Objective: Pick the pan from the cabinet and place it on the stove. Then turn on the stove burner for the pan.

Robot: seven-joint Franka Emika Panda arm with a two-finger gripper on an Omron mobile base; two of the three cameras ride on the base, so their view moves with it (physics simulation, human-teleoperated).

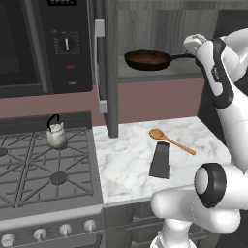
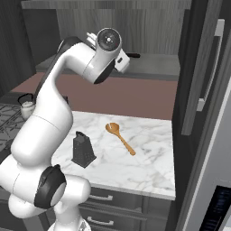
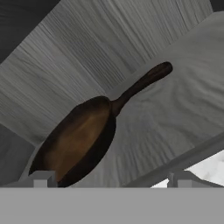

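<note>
Left base view: the pan (image 1: 147,59) lies on the shelf of the open cabinet (image 1: 112,72), above the marble counter (image 1: 126,164) beside the stove (image 1: 46,169). Right base view: the arm (image 2: 67,81) reaches toward the shelf. Hand view: the gripper (image 3: 111,179) is spread wide and empty, with the pan (image 3: 78,140) just ahead.

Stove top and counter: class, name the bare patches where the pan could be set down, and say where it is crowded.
Free: the stove grates in front of the kettle, and the marble counter between stove and grater. Crowded: the rear grate holding the kettle, and the counter's middle, where grater and wooden spoon lie close together.
</note>
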